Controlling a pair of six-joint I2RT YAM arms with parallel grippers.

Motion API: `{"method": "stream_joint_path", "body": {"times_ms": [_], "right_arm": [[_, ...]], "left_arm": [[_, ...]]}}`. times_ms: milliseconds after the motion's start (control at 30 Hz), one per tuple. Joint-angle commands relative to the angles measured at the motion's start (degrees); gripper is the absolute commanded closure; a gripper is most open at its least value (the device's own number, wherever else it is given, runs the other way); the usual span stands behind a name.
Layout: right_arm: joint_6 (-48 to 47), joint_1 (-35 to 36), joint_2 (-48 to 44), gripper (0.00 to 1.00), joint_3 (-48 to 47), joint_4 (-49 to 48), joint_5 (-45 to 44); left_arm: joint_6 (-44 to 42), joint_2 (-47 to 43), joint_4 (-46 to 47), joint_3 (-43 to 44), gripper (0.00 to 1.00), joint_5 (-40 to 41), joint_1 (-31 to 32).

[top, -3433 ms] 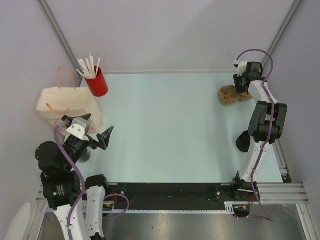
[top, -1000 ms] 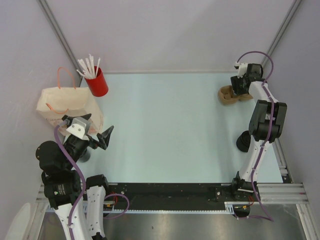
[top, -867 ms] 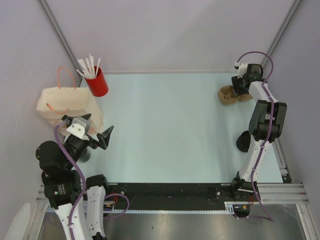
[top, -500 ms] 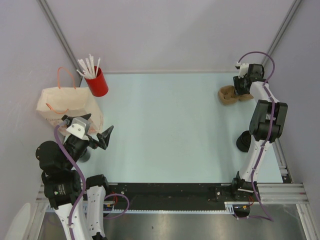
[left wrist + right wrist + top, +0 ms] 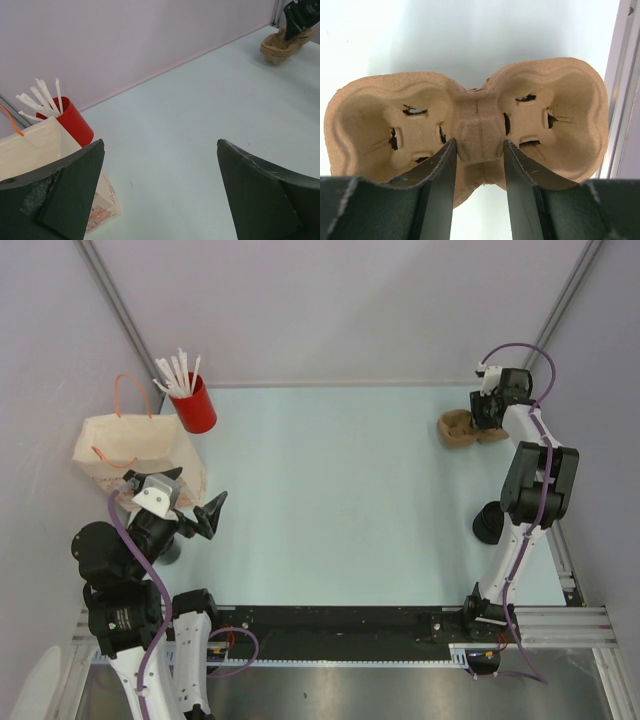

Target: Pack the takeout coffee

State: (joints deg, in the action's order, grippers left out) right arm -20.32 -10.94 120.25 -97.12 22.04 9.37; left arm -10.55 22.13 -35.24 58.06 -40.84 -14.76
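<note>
The takeout coffee [image 5: 488,523] is a small dark round cup on the table at the right, partly behind my right arm's forearm. My right gripper [image 5: 487,410] is at the far right corner. In the right wrist view its fingers [image 5: 479,145] press both sides of the middle ridge of a brown pulp two-cup carrier [image 5: 370,115], so it is shut on it. The carrier [image 5: 458,428] has both its wells empty. My left gripper [image 5: 198,490] hangs wide open beside the paper bag [image 5: 120,445], with nothing between its fingers [image 5: 160,145].
The paper bag [image 5: 30,145] has orange handles and lies at the far left. A red cup of white straws [image 5: 195,405] stands behind it, also in the left wrist view [image 5: 72,122]. The carrier [image 5: 277,47] lies close to the right rail and back wall.
My right gripper's jaws have closed in on the carrier's middle ridge, and the wrist has shifted slightly right. The left arm has not moved.
</note>
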Motion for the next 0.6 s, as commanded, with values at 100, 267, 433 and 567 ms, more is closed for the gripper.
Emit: {"method": "stream_joint_path", "body": {"times_ms": [100,267,433,567], "right_arm": [[1.7,-0.4,-7.4,0.67,1.8,-6.0,0.4],[0.8,-0.5,-8.6,0.67,4.1,-8.3,-1.3],[1.6,-0.9,-9.3,0.67,3.7,-6.4,2.3],[2.6,-1.0,-10.1,0.67,3.4,-3.9,5.7]], "left_arm": [[0.9,0.4,1.3,-0.1,0.00,-1.3,-0.8],[0.9,0.2,1.2,-0.2,0.01,-1.2,-0.8],[1.0,0.2,1.4,-0.2,0.01,-1.3,-0.9],[0.9,0.0,1.4,-0.4,0.00,-1.3,-1.0]]}}
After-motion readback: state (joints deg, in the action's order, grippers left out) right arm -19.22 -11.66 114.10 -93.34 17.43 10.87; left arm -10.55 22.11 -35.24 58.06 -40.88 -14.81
